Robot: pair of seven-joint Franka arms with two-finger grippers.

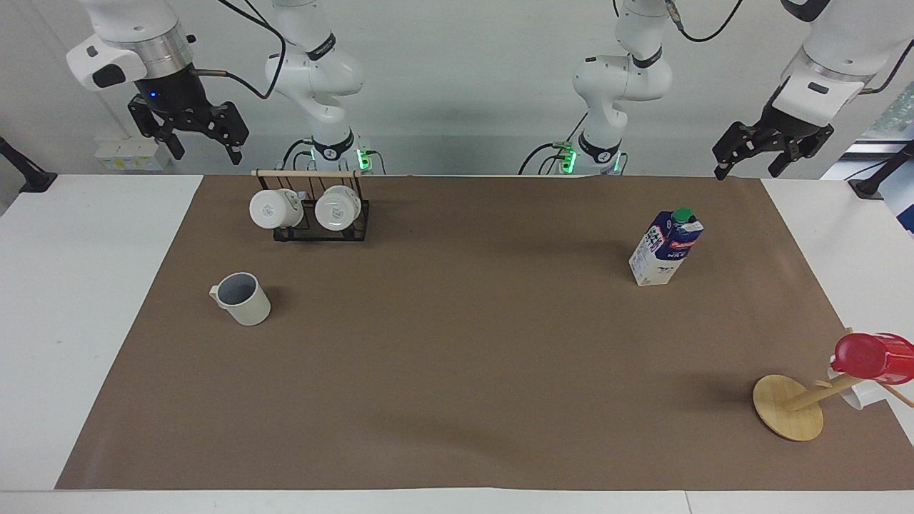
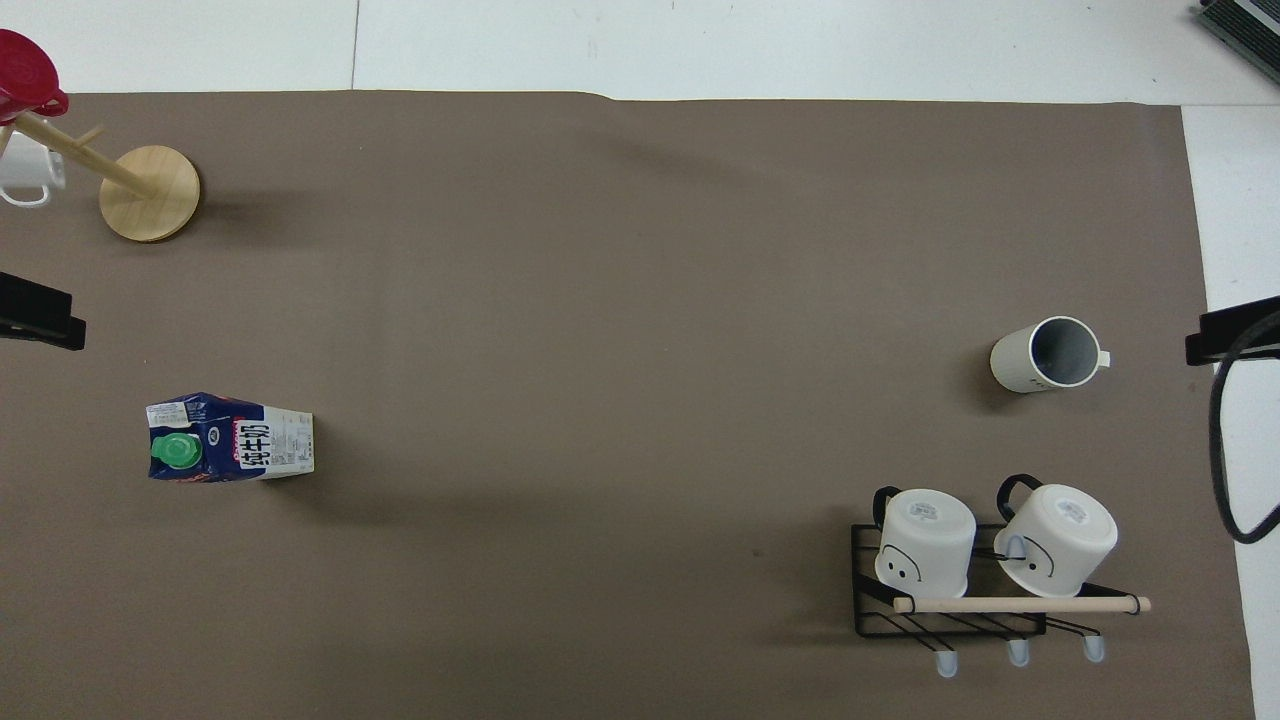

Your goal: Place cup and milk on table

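Cup (image 1: pixel 243 299) upright on surface (image 1: pixel 457 357) near right arm's end; milk (image 1: pixel 665 248) upright near left arm's end. Left hand (image 1: pixel 758 170) and right hand (image 1: pixel 206 152) raised, open, empty, waiting.

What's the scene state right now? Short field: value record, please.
cup: cup upright on the brown paper, toward the right arm's end, farther from the robots than the mug rack
milk: milk upright on the paper, toward the left arm's end
table: table, mostly covered by the paper
left gripper: left gripper raised at its own end, open, holding nothing
right gripper: right gripper raised at its own end, open, holding nothing
other: red cup on a wooden mug tree
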